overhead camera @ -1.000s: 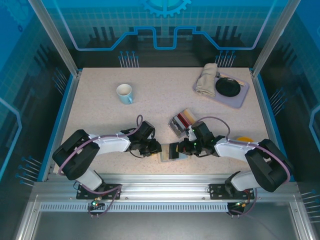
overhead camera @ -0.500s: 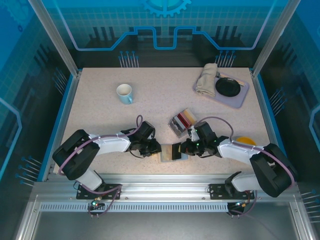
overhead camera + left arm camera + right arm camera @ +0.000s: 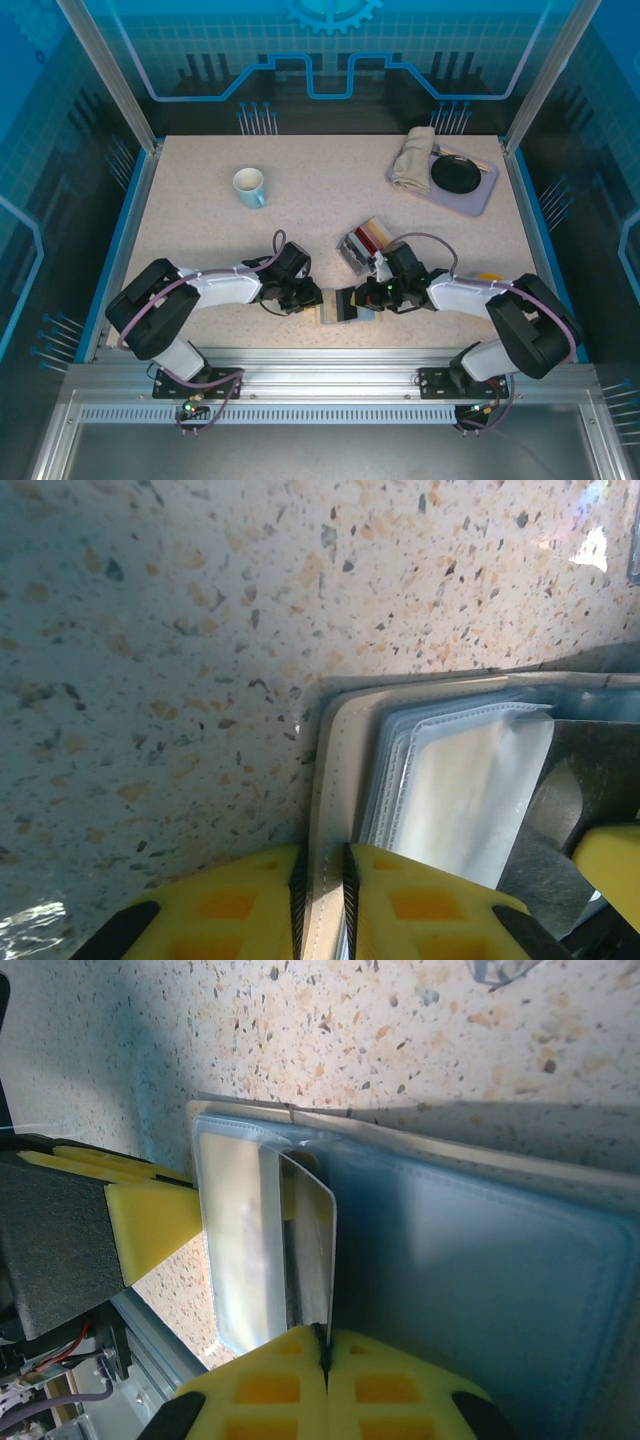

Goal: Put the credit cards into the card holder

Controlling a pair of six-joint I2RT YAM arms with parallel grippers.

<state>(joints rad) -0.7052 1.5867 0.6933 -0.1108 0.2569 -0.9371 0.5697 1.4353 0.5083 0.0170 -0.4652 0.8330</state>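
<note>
**At the table's 6 o'clock edge: both grippers on the opened card holder**

Top view. The card holder (image 3: 340, 305) lies open on the speckled table (image 3: 320, 210), between the two gripper heads. The left gripper (image 3: 314, 297) meets it from 9 o'clock, the right gripper (image 3: 362, 297) from 3 o'clock. The remaining credit cards (image 3: 362, 240) lie fanned just beyond the holder, toward 12 o'clock. A mug (image 3: 248, 186) stands at 10 o'clock. A tray (image 3: 483, 196) at 1 o'clock carries a folded cloth (image 3: 413, 160) and a black dish (image 3: 458, 174).

Left wrist view. The left gripper (image 3: 322, 900) has its yellow fingers (image 3: 240, 905) drawn narrow, clamping the beige cover (image 3: 335, 780) of the holder at its edge. Clear pockets (image 3: 470, 780) fan out toward 3 o'clock.

Right wrist view. The right gripper (image 3: 325, 1355) is pressed together on one thin card (image 3: 315, 1250), which stands on edge over the holder's clear pockets (image 3: 240, 1230). The holder's inner panel (image 3: 480, 1260) spreads toward 3 o'clock.
</note>
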